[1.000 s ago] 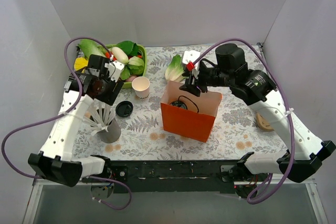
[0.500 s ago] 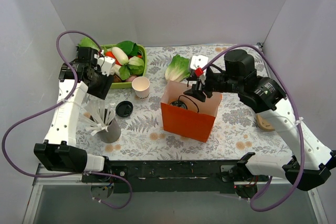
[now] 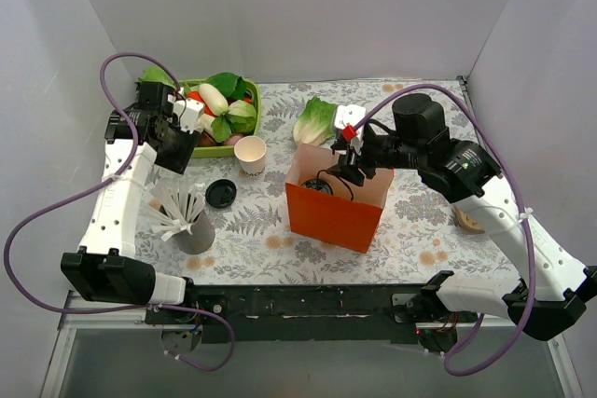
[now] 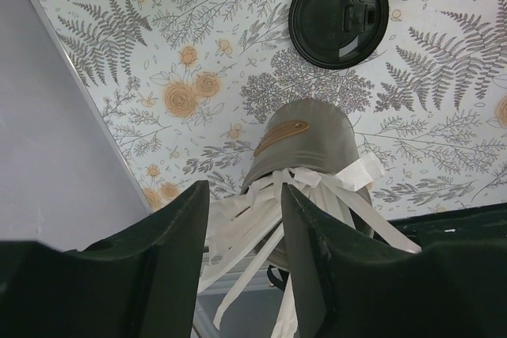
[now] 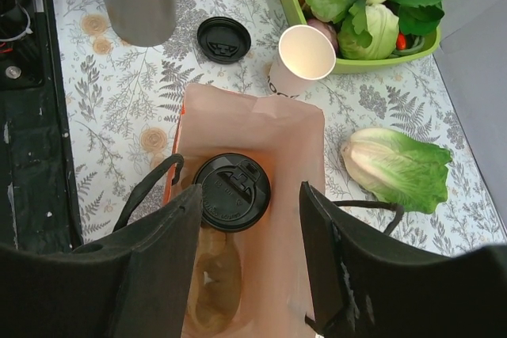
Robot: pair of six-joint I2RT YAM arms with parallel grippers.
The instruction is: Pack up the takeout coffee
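Floral table (image 3: 244, 223) — right gripper (image 3: 346, 169) agape over takeout coffee (image 5: 231, 192).

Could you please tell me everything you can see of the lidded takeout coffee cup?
Of the takeout coffee only its black round plastic lid shows, with a raised rim and sip tab; the cup below is hidden. It stands upright inside the orange paper bag. The right gripper hangs open above it.

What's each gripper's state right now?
Left gripper: open, empty.
Right gripper: open, empty, above the lidded coffee cup in the orange paper bag.
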